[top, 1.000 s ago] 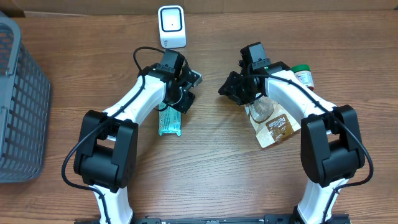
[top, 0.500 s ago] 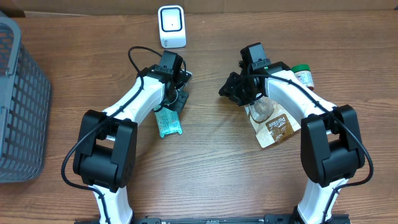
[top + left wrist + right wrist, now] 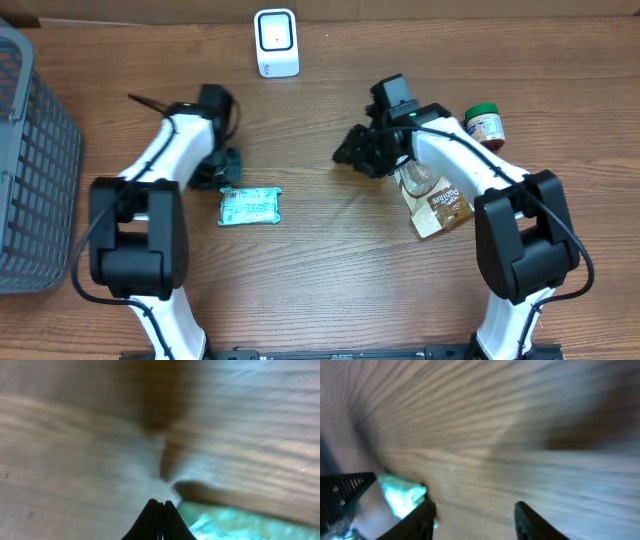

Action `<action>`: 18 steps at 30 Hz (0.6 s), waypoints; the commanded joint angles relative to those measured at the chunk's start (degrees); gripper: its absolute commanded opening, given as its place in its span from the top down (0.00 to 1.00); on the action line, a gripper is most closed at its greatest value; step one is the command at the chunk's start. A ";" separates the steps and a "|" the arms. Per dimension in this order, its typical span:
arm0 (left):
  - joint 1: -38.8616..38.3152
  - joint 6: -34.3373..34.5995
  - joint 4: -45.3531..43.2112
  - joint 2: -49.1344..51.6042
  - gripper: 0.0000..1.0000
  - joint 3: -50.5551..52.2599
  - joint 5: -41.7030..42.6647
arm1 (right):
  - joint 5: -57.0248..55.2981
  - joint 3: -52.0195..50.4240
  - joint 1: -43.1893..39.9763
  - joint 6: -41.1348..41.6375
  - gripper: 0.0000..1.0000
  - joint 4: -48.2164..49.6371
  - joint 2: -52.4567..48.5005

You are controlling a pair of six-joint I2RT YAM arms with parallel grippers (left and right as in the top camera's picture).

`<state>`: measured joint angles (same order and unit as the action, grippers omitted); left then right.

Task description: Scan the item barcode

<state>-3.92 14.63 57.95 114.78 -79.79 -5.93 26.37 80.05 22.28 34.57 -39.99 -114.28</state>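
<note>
The item, a teal packet (image 3: pixel 250 205), lies flat on the wooden table left of centre. Its label side faces up. My left gripper (image 3: pixel 226 166) is shut and empty, just above and left of the packet. In the blurred left wrist view its closed tips (image 3: pixel 161 504) sit over bare wood, with the teal packet (image 3: pixel 235 525) at the lower right. My right gripper (image 3: pixel 345 153) is open and empty, to the right of the packet. Past its left finger (image 3: pixel 422 520) the wrist view shows the teal packet (image 3: pixel 402 496). The white scanner (image 3: pixel 276 42) stands at the back.
A grey basket (image 3: pixel 30 160) fills the left edge of the table. A brown pouch (image 3: pixel 440 207) lies under the right arm. Behind it stands a small jar with a green lid (image 3: pixel 485 122).
The left arm has swung left and away from the teal packet, which now lies crosswise further left. The right gripper has opened wider and shifted slightly left.
</note>
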 commanded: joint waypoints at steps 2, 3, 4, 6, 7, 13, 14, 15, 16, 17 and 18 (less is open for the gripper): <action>2.75 -2.29 5.84 0.70 0.96 -6.84 7.85 | 4.22 0.57 2.62 -0.55 0.47 0.02 0.50; 3.06 -3.13 7.67 0.66 0.96 -7.91 8.70 | 4.28 0.57 3.43 -0.57 0.46 0.13 0.24; 3.17 -3.43 9.27 0.66 0.96 -8.66 9.27 | 4.26 0.57 4.28 -0.59 0.46 0.50 -0.28; 3.17 -3.80 10.99 0.66 0.96 -8.92 10.05 | 4.72 0.57 5.86 -0.59 0.45 1.75 -1.33; 3.17 -3.56 11.17 0.66 0.96 -8.52 10.14 | 5.60 0.57 7.50 -0.57 0.43 3.39 -2.51; 3.69 -2.82 10.64 0.66 0.96 -7.13 10.49 | 9.79 0.57 11.89 0.11 0.41 8.28 -6.03; 3.72 -2.82 10.60 0.66 0.96 -7.13 10.49 | 9.77 0.57 12.41 0.33 0.41 8.48 -6.23; 3.69 -2.80 10.58 0.66 0.96 -7.13 10.51 | 9.75 0.57 12.87 0.33 0.41 8.70 -6.38; 3.69 -2.80 10.49 0.66 0.96 -7.13 10.64 | 9.75 0.57 13.35 0.33 0.41 9.16 -6.60; 3.69 -2.80 10.38 0.66 0.96 -7.13 10.73 | 9.75 0.57 13.79 0.33 0.41 9.57 -6.71; 3.61 -2.80 10.34 0.66 0.96 -7.13 10.93 | 9.68 0.57 14.25 0.37 0.41 10.03 -6.95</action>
<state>-0.64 12.88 68.53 115.00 -87.48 3.55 34.63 80.09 35.59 34.70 -31.14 -120.66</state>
